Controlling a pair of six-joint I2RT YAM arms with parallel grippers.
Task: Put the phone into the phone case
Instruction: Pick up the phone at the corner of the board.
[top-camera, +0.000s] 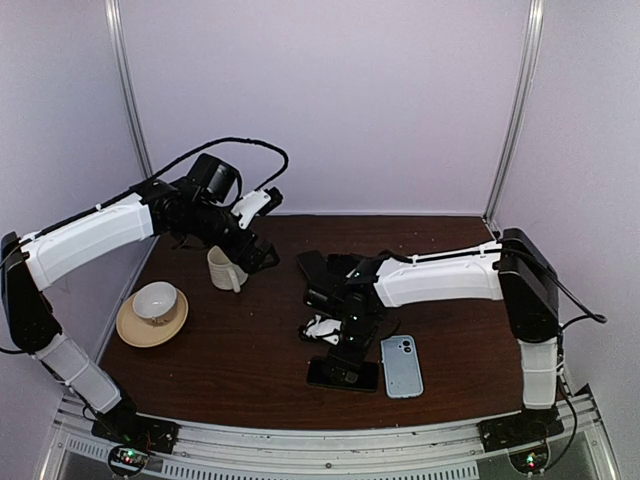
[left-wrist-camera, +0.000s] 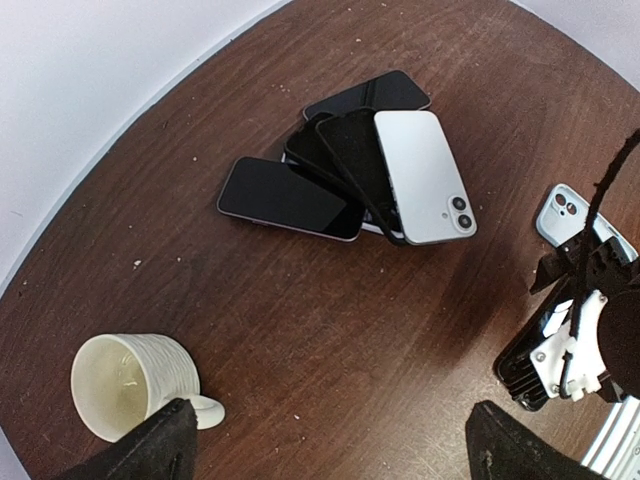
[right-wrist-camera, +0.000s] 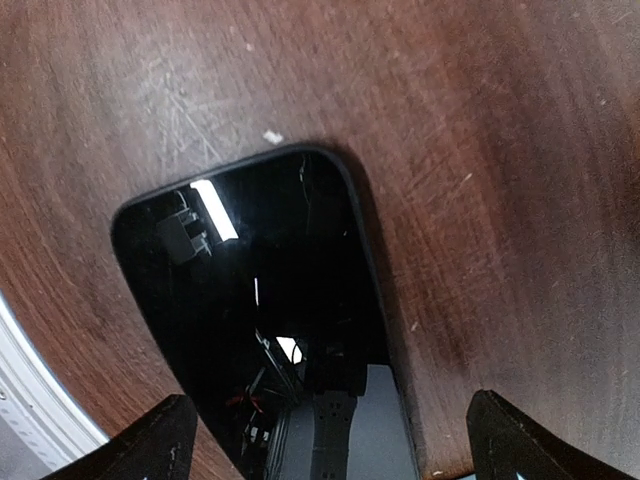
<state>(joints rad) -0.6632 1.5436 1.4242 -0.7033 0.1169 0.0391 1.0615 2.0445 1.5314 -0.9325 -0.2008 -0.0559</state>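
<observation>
Worktop: dark wood, scuffed, little give.

Right fingers: spread wide, nothing held. They hang low over the phone.

Left fingers: also apart and empty. A white mug sits right by one of them. A pile of phones lies ahead of them, well apart.

Phone: a black slab, glass side up, flat on the worktop. It lies beneath the gap of the right fingers, somewhat skewed to it.

Phone case: pale blue, lying flat just beside the phone, outboard of the right fingers.

Handling, our judgement:
- The phone looks stiff and fairly light, with glossy glass that is likely slick.
- It lies flush, so there is no gap for getting under it.
- We would pinch it across the narrow width, on the two long side edges near mid-length, keeping off the glass.
- The fingers would need turning to square with those edges first.
- The case looks thin and light. It will probably skate when pressed and may need bracing.
</observation>
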